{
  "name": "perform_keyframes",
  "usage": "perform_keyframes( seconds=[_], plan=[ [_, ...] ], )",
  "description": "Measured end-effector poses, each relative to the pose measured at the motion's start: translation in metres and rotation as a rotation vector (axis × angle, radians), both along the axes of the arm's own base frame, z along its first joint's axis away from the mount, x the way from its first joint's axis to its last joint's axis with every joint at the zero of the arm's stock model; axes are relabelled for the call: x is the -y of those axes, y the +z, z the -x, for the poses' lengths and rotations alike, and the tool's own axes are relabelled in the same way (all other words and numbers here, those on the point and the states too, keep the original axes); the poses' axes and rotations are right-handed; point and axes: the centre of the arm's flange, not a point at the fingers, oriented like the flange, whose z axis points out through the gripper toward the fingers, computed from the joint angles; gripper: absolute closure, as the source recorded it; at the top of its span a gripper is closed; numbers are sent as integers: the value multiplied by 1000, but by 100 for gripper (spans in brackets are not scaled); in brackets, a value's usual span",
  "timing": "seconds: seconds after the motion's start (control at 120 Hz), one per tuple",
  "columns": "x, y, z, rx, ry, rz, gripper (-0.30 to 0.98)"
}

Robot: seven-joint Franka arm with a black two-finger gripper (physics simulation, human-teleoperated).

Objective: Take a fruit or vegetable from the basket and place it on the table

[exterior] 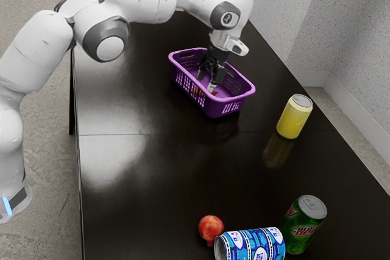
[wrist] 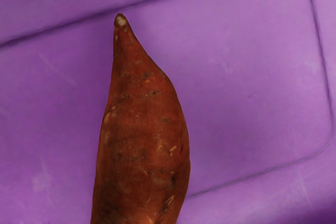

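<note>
A blue-and-white patterned can (exterior: 253, 248) lies on its side nearest the camera, well apart from the purple basket (exterior: 214, 107) and next to a pomegranate (exterior: 211, 228) and a green Mountain Dew can (exterior: 304, 223). The yellow can (exterior: 294, 117) stands closer to the basket, off toward the exterior view's right. My business is inside the basket, where the sweet potato (wrist: 142, 129) is, its pointed tip out over the basket's floor and its thicker body running in under my hand. I have the gripper (exterior: 208, 82) reaching down between the basket's walls, but I can't tell whether it is open or closed on the sweet potato, so I judge the step in hand to be securing the grasp. I'd want to close across the sweet potato's width, on the thick part and clear of the taper, where a squeeze could make it slide away. If the grip looks sound, I should lift straight and slowly, with the long body kept from catching the basket's rim. Only once it is fully above the rim would I swing it out and lower it gently onto the bare table (exterior: 146, 175) beside the basket, since it may roll.
</note>
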Motion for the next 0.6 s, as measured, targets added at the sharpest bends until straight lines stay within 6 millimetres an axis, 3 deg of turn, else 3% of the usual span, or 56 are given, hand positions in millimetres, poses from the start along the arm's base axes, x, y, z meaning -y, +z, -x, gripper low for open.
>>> perform_keyframes(
  seconds=[0.475, 0.6],
  plan=[
    [2, -20, 2, -24, 39, -2, 1],
    [2, -28, 3, -33, 47, 4, 25]
  ],
)
